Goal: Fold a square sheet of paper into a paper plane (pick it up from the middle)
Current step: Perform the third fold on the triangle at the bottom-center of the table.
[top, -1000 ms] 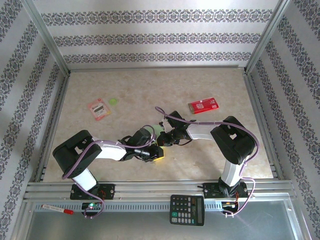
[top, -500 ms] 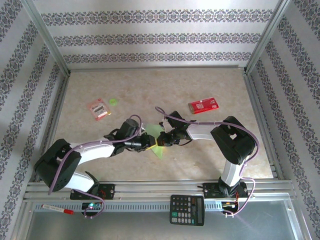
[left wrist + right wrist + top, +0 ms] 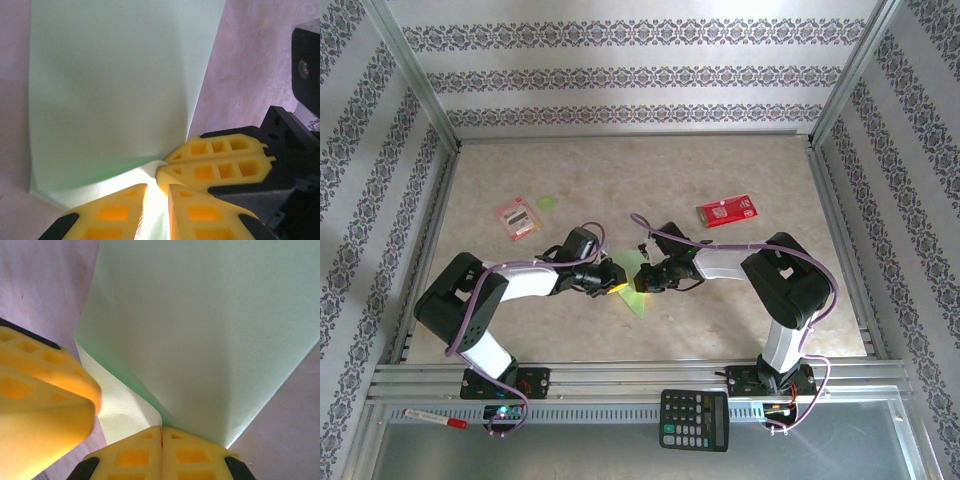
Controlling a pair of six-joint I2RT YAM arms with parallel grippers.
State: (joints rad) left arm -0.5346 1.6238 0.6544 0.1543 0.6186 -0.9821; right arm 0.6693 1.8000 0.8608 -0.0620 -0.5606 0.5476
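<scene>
1. Around the middle of the bench [image 3: 760, 180], a little toward its near edge, the overhead view is showing the square sheet of paper [image 3: 639, 296] as a narrow creased shape. Its long axis is running from the far edge toward the near edge, and its pointed end is aiming at the near edge.
2. The left pincer [image 3: 616, 281] is reaching it from the left-edge side and the right pincer [image 3: 642, 281] from the right-edge side. Both are touching it, so neither arm is nearer.
3. In the left wrist view, the left pincer [image 3: 157, 189] is closing on the sheet's lower lip, its jaws still partly open with paper sitting in the slit. The sheet is spreading away ahead of it. The right pincer [image 3: 167, 166] is working just beside it, on the same corner.
4. In the right wrist view, the right pincer [image 3: 161, 430] is clamping fully closed on a folded edge, the green sheet fanning out beyond its tips. One of the left pincer's fingers [image 3: 50, 390] is crowding in from the left; whether it is touching the paper there, I cannot tell.
5. As I judge it, the coming move is hinging on that axis lying across the line joining the two pincers.
</scene>
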